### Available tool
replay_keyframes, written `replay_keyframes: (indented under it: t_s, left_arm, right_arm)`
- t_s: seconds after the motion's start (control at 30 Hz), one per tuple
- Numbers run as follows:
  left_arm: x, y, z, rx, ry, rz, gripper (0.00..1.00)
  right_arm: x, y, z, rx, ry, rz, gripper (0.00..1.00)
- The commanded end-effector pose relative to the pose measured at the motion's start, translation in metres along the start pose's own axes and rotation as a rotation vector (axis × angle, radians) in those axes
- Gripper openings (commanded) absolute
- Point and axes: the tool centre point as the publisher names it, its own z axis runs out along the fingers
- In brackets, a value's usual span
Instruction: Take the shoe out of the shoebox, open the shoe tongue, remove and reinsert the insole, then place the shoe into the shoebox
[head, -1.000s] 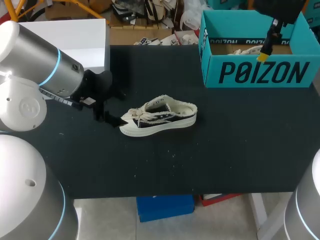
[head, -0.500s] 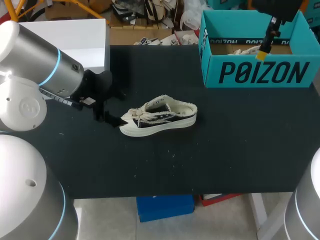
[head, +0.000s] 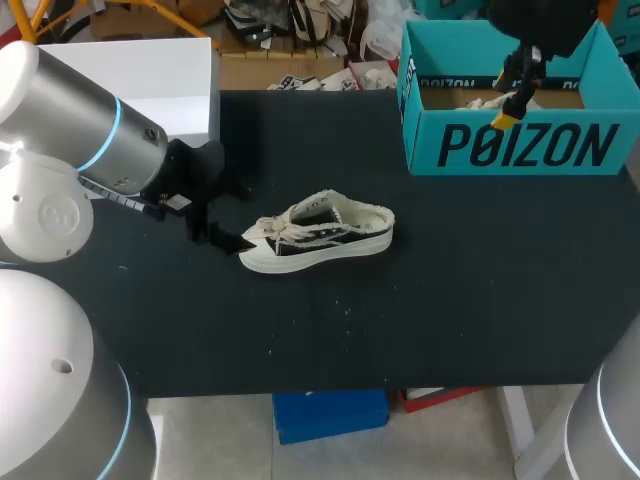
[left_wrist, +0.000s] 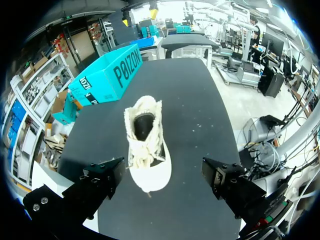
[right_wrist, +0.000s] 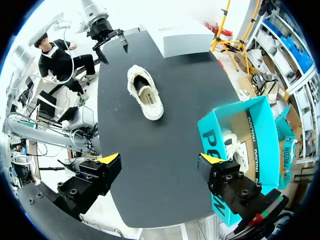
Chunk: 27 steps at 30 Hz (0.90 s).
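A cream and black shoe (head: 318, 238) with a white sole stands upright on the black table, toe toward my left gripper (head: 218, 236). That gripper is open just off the toe; in the left wrist view the shoe (left_wrist: 146, 145) lies ahead of and between the wide-apart fingers (left_wrist: 100, 182). The teal shoebox (head: 520, 145) stands at the back right, with a second pale shoe (right_wrist: 232, 147) inside. My right gripper (head: 512, 100) hangs open above the box's front wall, holding nothing. From the right wrist view, the gripper (right_wrist: 160, 160) is high over the table and box (right_wrist: 250, 120).
A white box (head: 150, 80) stands at the back left corner, behind my left arm. Bare black tabletop (head: 420, 310) lies in front of the shoe and between the shoe and the shoebox.
My right gripper has shifted a little leftward over the shoebox's front wall. The left arm and the shoe have not moved.
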Motion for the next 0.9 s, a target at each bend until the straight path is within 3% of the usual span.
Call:
replay_keyframes:
  t_s: [0.03, 0.23, 0.8, 0.9]
  left_arm:
    - [0.001, 0.002, 0.0, 0.006, -0.004, 0.003, 1.0]
    - [0.001, 0.002, 0.0, 0.006, -0.004, 0.003, 1.0]
    - [0.001, 0.002, 0.0, 0.006, -0.004, 0.003, 1.0]
    - [0.001, 0.002, 0.0, 0.006, -0.004, 0.003, 1.0]
  right_arm:
    - [0.022, 0.0, 0.034, -0.08, -0.099, -0.03, 1.0]
    - [0.03, 0.02, 0.076, -0.091, -0.143, -0.116, 1.0]
    - [0.03, 0.02, 0.076, -0.091, -0.143, -0.116, 1.0]
    - [0.033, 0.027, 0.078, -0.101, -0.186, -0.251, 1.0]
